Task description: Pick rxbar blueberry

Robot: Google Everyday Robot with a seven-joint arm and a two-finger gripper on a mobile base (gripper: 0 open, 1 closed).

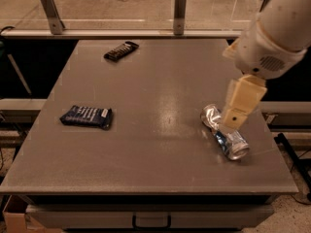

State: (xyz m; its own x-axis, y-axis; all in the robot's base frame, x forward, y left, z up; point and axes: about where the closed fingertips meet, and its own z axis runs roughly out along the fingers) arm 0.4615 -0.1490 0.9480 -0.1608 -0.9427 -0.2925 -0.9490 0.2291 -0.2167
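— Across the middle of your view lies the grey table [160, 174], its top running from the rail at the back, where three metal posts [50, 11] stand, down to the front edge nearest you.

— And the arm?

— You have the white arm [274, 30] coming in from the upper right corner, over the table's right side. Below it hangs the cream gripper [239, 106], above the right half of the table. From where you look, it overlaps the middle of the crushed can [229, 142]. Whether it touches the can, I cannot tell you, but it is open.

— Where is the bar you want me to take?

— Your rxbar blueberry [86, 116] lies flat on the left half of the table, about midway between back and front. Its long side runs left to right and the white lettering faces up. It is well apart from the gripper, with bare tabletop between them.

— What else do you see on the top?

— The crushed can lies on its side on the right half, slanting from upper left down to lower right. Smallest of all, the black bar [121, 51] sits near the back edge, left of centre, set at an angle and well apart from your rxbar blueberry.
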